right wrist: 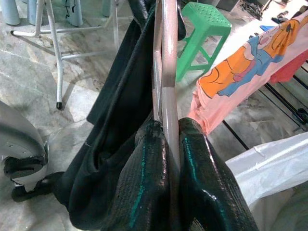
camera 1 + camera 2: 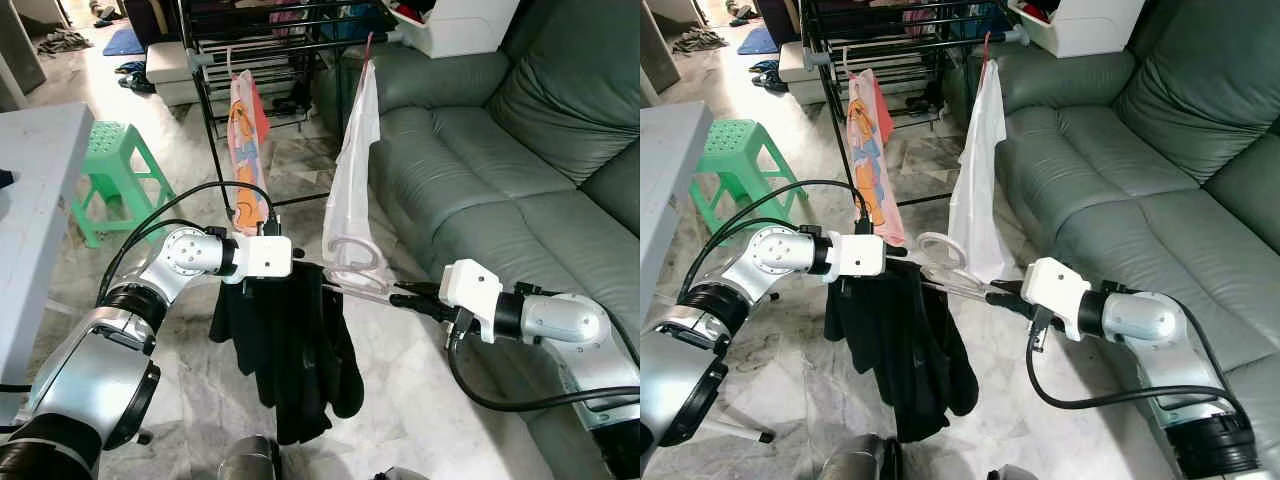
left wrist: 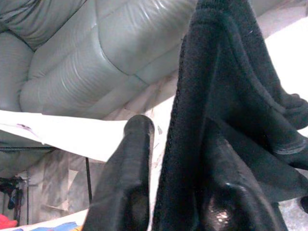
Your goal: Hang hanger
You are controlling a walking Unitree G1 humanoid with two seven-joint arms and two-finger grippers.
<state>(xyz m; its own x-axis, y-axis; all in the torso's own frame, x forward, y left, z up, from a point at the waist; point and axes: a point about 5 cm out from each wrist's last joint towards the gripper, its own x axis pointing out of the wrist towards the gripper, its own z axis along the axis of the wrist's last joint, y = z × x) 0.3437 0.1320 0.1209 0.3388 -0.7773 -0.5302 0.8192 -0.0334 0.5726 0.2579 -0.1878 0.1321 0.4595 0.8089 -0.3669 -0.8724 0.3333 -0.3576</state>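
Right gripper (image 2: 998,291) clenches the hanger (image 2: 950,262); left gripper (image 2: 300,270) grasps the black garment (image 2: 295,350), above open floor (image 2: 400,390) beside the sofa (image 2: 500,170).

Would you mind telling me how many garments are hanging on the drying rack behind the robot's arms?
2: an orange-and-pink printed garment on the rack's left part, and a white garment to its right, nearer the sofa. Darker items further back on the rack are unclear.
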